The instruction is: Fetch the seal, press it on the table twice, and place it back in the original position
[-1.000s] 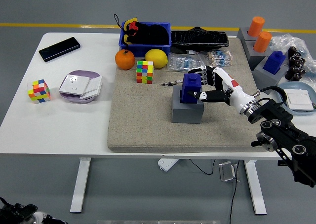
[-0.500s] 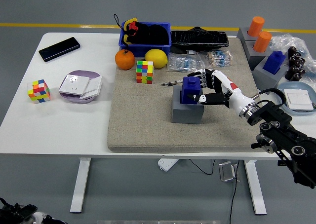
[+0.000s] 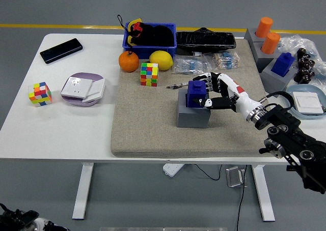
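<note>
Right hand (image 3: 213, 92) reaches in from right, fingers curled around blue seal (image 3: 196, 93), gripping it. Seal sits upright on grey block (image 3: 192, 116) at middle of beige mat (image 3: 147, 124) on white worktop (image 3: 61, 124). Colour cube (image 3: 149, 74) and orange (image 3: 129, 61) lie beyond.

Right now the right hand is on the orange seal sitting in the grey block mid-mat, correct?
Not quite: the seal is blue, not orange, as the head view shows. The rest holds: the right hand is closed on it, and it sits on the grey block in the middle of the mat.
</note>
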Available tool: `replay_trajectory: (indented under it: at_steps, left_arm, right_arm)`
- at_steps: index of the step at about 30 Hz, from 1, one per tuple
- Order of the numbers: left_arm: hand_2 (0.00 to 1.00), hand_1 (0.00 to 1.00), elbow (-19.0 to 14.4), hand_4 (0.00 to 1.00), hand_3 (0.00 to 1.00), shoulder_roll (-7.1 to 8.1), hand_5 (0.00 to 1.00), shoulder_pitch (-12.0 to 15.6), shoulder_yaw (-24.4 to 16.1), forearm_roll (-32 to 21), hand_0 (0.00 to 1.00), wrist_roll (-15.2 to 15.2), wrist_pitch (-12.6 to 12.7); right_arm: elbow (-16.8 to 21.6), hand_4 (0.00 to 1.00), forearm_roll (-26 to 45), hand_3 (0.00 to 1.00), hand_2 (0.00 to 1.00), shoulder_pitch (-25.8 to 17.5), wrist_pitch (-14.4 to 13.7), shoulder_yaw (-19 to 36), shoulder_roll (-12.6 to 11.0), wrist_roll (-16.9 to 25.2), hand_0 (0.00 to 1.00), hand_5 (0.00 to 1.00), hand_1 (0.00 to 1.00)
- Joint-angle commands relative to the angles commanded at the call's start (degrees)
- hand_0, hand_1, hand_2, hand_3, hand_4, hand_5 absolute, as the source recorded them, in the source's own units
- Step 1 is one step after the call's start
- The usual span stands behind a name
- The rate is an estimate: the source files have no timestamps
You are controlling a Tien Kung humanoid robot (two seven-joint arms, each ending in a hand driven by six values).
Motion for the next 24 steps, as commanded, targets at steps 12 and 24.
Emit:
replay_trajectory:
  at_steps: [12, 24]
  left_arm:
    - [0.681, 0.692, 0.0, 0.677, 0.751, -0.09, 0.266, 0.0, 0.3, -0.3, 0.72, 0.0, -0.1]
    - [0.683, 0.692, 0.0, 0.678, 0.751, -0.08, 0.267, 0.2, 0.0, -0.1, 0.72, 0.1, -0.1]
  right_arm:
    - [-0.2, 0.998, -0.5, 0.781, 0.769, 0.2, 1.6, -0.2, 0.1, 0.1, 0.808, 0.016, 0.811]
    - [0.7, 0.998, -2.2, 0.851, 0.848, -0.2, 1.9, 0.6, -0.1, -1.0, 0.855, 0.119, 0.866]
